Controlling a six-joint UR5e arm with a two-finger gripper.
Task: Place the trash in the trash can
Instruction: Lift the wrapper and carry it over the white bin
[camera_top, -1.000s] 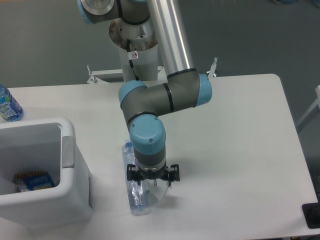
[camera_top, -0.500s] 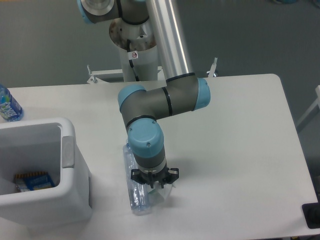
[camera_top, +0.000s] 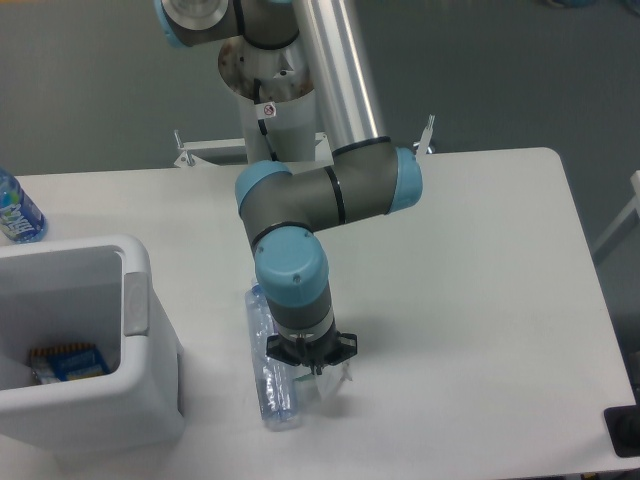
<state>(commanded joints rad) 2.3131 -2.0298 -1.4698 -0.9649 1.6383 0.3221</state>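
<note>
Claw (camera_top: 320, 375) down over white wrapper (camera_top: 330, 388), grip unclear, crushed bottle (camera_top: 268, 385) just left, bin (camera_top: 150, 340) farther left.

Surface (camera_top: 480, 260): white. Carried a white trash can (camera_top: 150, 400) at left, a crushed clear bottle (camera_top: 268, 385) beside it, a crumpled white wrapper (camera_top: 328, 388), and a blue-labelled water bottle (camera_top: 15, 210) at the far-left edge.

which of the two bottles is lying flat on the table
The clear crushed bottle beside the gripper, lying lengthwise. The blue-labelled water bottle at the table's far left edge stands upright.
</note>
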